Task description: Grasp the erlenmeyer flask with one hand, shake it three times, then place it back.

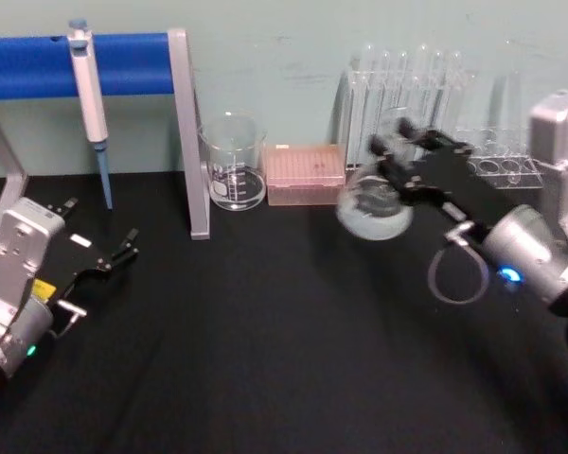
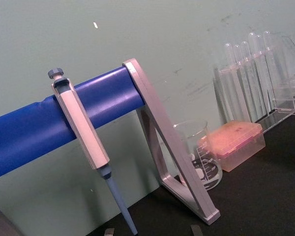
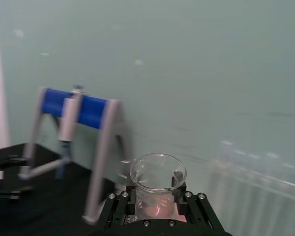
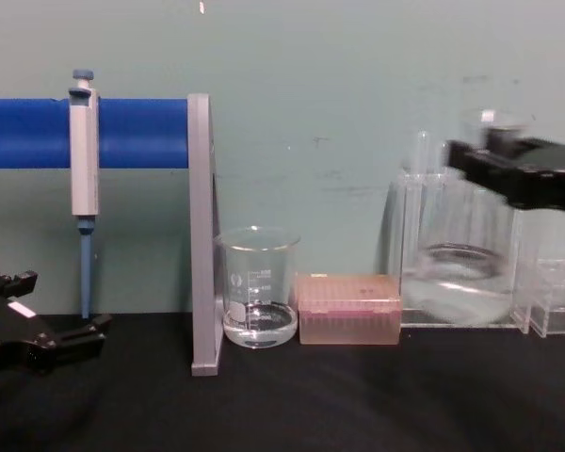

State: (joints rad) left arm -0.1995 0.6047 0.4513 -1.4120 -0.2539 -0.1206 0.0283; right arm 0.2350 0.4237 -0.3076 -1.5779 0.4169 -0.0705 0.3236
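Two grippers showed in the head view. The black two-jawed right gripper (image 1: 409,159) pinched the neck of the clear glass conical erlenmeyer flask (image 1: 374,206) and held it off the black table (image 1: 265,359), the wide base hanging below and to the left of the jaws. My judgement: a hard swing could slide the smooth neck through the jaws, or knock the glass against the clear test-tube rack (image 1: 407,85) just behind the gripper. Its silver arm reached in from the right, slanting forward and leftward. The black left gripper (image 1: 114,253) sat parked far to the left, fingers spread, holding nothing.

From the left wrist, a grey-and-blue pipette (image 2: 83,130) hung on a blue-barred stand (image 2: 103,105).

From the right wrist, the flask's (image 3: 157,184) flared rim stood up between the right gripper's (image 3: 156,200) jaws, pressed on both sides.

From the chest, the right gripper (image 4: 499,169) entered level from the right edge. The flask (image 4: 457,278) hung beneath it, seemingly holding a little liquid, which a wide shake might slosh out.
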